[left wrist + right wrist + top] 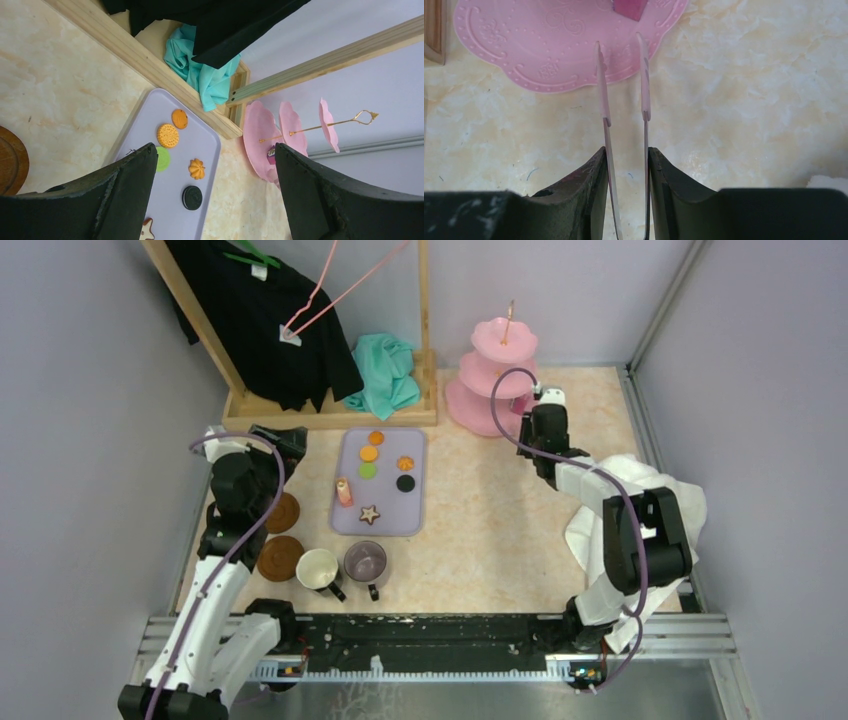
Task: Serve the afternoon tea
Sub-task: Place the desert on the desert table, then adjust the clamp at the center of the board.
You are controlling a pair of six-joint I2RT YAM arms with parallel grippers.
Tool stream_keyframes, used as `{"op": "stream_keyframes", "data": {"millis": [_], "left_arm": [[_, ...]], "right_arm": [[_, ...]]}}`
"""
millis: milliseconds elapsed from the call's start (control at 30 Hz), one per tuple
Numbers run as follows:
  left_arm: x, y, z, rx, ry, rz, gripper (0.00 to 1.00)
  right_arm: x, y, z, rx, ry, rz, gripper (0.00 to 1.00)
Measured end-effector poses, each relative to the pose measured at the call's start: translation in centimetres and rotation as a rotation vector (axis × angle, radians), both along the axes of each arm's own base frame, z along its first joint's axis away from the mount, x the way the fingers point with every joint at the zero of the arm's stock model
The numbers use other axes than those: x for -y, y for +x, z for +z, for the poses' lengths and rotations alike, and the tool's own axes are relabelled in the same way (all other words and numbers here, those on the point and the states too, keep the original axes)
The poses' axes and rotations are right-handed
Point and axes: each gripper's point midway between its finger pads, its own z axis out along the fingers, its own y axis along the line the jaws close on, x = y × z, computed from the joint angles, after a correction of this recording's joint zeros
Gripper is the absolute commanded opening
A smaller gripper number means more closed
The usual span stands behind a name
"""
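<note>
The pink three-tier stand (pixel 480 405) stands at the back right; its bottom tier (pixel 524 45) carries a purple-pink sweet (pixel 629 7). My right gripper (pixel 532 410) (pixel 626 152) is shut on thin tongs (pixel 603 100), whose tips hover at the tier's rim, empty. A lilac tray (pixel 385 515) holds orange rounds (pixel 369 453), a green round (pixel 368 470), a black round (pixel 192 197), an orange flower cookie (pixel 197 168) and a star cookie (pixel 370 513). My left gripper (pixel 285 440) (pixel 215 150) is open and empty, left of the tray. The cream mug (pixel 318 567), purple mug (pixel 366 560) and two coasters (pixel 280 557) sit near the front.
A wooden clothes rack (pixel 330 415) with a black shirt (pixel 270 320) and teal cloth (pixel 385 375) stands behind the tray. A white towel (pixel 640 480) lies under my right arm. Grey walls close in on both sides.
</note>
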Motion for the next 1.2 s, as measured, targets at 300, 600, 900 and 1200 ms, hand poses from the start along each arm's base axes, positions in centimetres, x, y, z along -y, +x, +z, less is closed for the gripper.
{"op": "stream_keyframes", "data": {"millis": [300, 600, 900, 1200], "left_arm": [[0.0, -0.1, 0.0, 0.000, 0.000, 0.000, 0.92], [0.0, -0.1, 0.0, -0.001, 0.000, 0.000, 0.92], [0.0, 0.2, -0.5, -0.016, 0.003, 0.001, 0.92], [0.0, 0.5, -1.0, -0.033, 0.005, 0.002, 0.92]], "right_arm": [[-0.7, 0.0, 0.0, 0.005, -0.007, 0.022, 0.27], [-0.3, 0.6, -1.9, -0.017, -0.032, -0.007, 0.19], [0.2, 1.9, -2.7, -0.019, -0.052, -0.040, 0.14], [0.7, 4.1, -2.2, 0.015, -0.043, -0.060, 0.12]]}}
